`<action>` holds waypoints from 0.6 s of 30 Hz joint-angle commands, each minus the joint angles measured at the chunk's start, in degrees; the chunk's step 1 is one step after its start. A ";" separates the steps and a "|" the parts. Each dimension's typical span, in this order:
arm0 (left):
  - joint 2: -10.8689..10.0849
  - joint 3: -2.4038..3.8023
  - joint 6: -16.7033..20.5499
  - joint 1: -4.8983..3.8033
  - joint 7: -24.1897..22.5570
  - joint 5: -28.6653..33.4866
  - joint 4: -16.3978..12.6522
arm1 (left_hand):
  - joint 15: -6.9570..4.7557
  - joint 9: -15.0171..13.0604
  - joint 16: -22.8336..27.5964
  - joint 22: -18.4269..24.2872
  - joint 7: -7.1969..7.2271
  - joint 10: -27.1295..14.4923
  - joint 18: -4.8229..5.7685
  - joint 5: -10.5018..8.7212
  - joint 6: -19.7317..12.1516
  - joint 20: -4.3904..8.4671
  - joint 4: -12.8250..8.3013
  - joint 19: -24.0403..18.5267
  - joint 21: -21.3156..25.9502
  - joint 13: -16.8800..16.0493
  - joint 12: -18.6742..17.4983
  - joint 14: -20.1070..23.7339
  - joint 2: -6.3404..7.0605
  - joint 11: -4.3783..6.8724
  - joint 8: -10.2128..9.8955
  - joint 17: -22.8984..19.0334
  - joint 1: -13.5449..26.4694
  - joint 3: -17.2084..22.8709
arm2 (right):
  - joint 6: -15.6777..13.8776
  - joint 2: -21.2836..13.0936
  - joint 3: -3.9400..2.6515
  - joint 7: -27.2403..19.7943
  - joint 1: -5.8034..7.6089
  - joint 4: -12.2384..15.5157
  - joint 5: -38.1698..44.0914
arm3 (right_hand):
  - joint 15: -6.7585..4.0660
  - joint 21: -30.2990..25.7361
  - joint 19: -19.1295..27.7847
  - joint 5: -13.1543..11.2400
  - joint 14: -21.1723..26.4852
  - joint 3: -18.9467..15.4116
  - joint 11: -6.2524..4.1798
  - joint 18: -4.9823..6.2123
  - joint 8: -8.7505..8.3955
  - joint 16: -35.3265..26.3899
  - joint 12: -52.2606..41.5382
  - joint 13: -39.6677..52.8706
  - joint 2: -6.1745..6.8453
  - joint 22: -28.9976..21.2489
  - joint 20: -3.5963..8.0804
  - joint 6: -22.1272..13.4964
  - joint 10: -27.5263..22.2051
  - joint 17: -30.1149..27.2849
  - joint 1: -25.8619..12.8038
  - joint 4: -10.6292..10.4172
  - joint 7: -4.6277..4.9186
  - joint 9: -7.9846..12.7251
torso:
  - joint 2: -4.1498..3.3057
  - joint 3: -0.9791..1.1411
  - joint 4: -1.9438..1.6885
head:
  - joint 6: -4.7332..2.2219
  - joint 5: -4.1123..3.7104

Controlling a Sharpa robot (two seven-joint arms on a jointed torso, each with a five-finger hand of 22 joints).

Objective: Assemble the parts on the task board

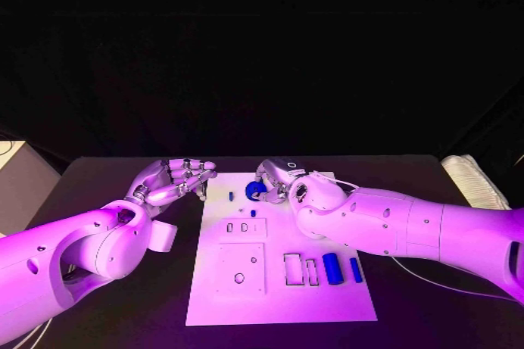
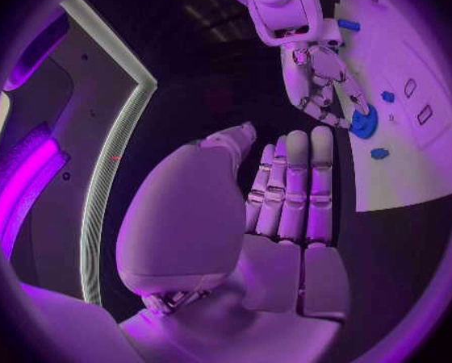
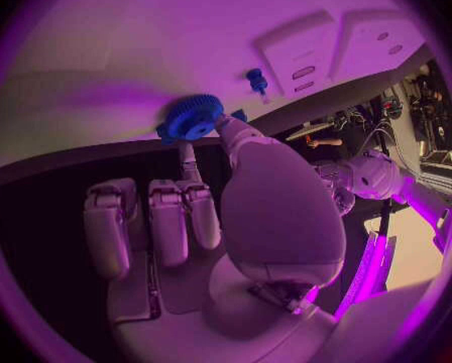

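The white task board (image 1: 279, 296) lies in the middle of the black table. At its far edge my right hand (image 1: 279, 176) pinches a blue gear (image 1: 256, 190) between thumb and a finger; in the right wrist view the gear (image 3: 190, 119) sits low over the board's edge, against the thumb of that hand (image 3: 277, 210). A small blue peg (image 1: 252, 212) stands just nearer, and another small blue piece (image 1: 230, 195) lies left of the gear. Two blue bars (image 1: 333, 268) lie near the board's right side. My left hand (image 1: 175, 181) hovers at the board's far-left corner, fingers partly bent, holding nothing.
Raised white plates with slots (image 1: 242, 228) and holes (image 1: 240, 269) sit on the board's left half, and empty rectangular recesses (image 1: 294, 267) lie beside the bars. A white ribbed object (image 1: 475, 181) rests at the table's right edge, a pale box (image 1: 22, 184) at the left.
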State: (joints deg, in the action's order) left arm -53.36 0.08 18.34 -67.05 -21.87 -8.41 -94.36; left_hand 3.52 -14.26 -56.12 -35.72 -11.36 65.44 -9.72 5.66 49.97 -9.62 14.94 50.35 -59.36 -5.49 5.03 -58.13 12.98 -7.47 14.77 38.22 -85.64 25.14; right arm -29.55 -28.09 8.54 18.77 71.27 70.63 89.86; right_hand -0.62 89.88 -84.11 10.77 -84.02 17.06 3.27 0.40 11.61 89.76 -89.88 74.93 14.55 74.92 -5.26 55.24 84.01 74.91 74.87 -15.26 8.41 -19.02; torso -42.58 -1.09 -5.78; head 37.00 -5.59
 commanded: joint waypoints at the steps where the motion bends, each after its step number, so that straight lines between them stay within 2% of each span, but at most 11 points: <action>1: 0.02 0.04 -0.98 -0.13 -0.26 -0.17 -0.11 | 0.22 -0.11 -0.44 -0.18 -0.02 -0.50 -0.79 -0.29 -0.44 0.16 -0.06 -0.54 -0.42 -0.06 -0.41 0.01 -0.09 -0.20 0.10 -0.13 0.32 0.48 | 1.80 -0.09 0.00 -1.00 -0.02 0.01 -0.21 | 0.23 0.12 -5.89 0.19 -5.98 -0.36 0.31 -0.40 -0.14 0.24 -0.12 15.07 -0.25 15.08 -0.45 -0.11 5.99 15.09 -0.50 0.03 -0.24 -0.04 | -0.05 0.04 0.01 | 0.06 -0.02; 8: -0.05 0.04 -0.94 -0.13 -0.26 -0.19 -0.15 | 0.22 -0.11 -0.44 -0.18 -0.02 -0.50 -0.79 -0.29 -0.44 0.16 -0.06 -0.54 -0.42 -0.06 -0.41 0.01 -0.09 -0.20 0.10 -0.13 0.32 0.48 | 4.00 -0.45 0.02 -1.82 -0.02 0.21 -1.81 | 0.12 0.12 -5.89 0.38 -5.98 -1.62 0.21 -0.40 -0.16 0.24 -0.12 15.07 -0.56 15.08 -0.36 0.24 5.99 15.09 -1.39 -0.94 -0.36 -0.13 | -0.03 0.03 0.00 | 0.27 0.00; 10: -0.08 0.04 -0.92 -0.13 -0.26 -0.19 -0.17 | 0.22 -0.11 -0.44 -0.18 -0.02 -0.50 -0.79 -0.29 -0.44 0.16 -0.06 -0.54 -0.42 -0.06 -0.41 0.01 -0.09 -0.20 0.10 -0.13 0.32 0.48 | 4.40 -0.51 0.03 -1.79 -0.02 0.13 -2.20 | 0.11 0.12 -5.89 0.69 -5.98 -2.55 0.20 -0.40 -0.33 0.24 -0.12 15.07 -1.00 15.08 -0.33 0.16 5.99 15.09 -2.72 -1.35 -0.36 -0.14 | -0.04 0.03 0.02 | 0.27 0.01; 13: -0.11 0.04 -0.90 -0.13 -0.26 -0.20 -0.18 | 0.22 -0.11 -0.44 -0.18 -0.02 -0.50 -0.79 -0.29 -0.44 0.16 -0.06 -0.54 -0.42 -0.06 -0.41 0.01 -0.09 -0.20 0.10 -0.13 0.32 0.48 | 4.49 -0.55 0.04 -1.40 -0.01 -0.08 -2.32 | 0.14 0.12 -5.89 0.59 -5.98 -3.44 0.24 -0.40 -0.63 0.24 -0.12 15.07 -1.50 15.08 -0.34 -0.09 5.99 15.09 -4.12 -1.42 -0.31 -0.11 | -0.01 0.04 0.03 | 0.26 0.01; 18: -0.16 0.04 -0.87 -0.13 -0.26 -0.21 -0.22 | 0.22 -0.11 -0.44 -0.18 -0.02 -0.50 -0.79 -0.29 -0.44 0.16 -0.06 -0.54 -0.42 -0.06 -0.41 0.01 -0.09 -0.20 0.10 -0.13 0.32 0.48 | 4.56 -0.68 0.05 -0.85 -0.01 -0.27 -2.20 | 0.15 0.12 -5.89 0.54 -5.98 -3.56 0.25 -0.40 -0.66 0.24 -0.12 15.07 -1.59 15.08 -0.35 -0.11 5.99 15.09 -4.32 -1.44 -0.31 -0.11 | -0.01 0.03 -0.03 | 0.27 -0.05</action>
State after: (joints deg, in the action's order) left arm -53.55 0.07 18.34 -67.05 -21.78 -8.43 -94.42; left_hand 3.52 -14.32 -56.35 -35.84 -11.36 65.22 -9.71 5.66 49.97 -9.41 14.77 50.14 -59.57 -5.49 4.82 -58.13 12.98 -7.69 14.77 38.15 -85.64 25.30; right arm -27.00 -28.67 8.49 17.95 71.41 70.49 87.97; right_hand -0.62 89.88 -84.10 11.31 -84.02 13.82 3.27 0.39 11.21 89.76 -89.88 74.92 13.05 74.91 -5.26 55.23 84.01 74.91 71.11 -16.73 8.40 -19.14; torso -42.59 -1.04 -5.77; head 37.27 -5.59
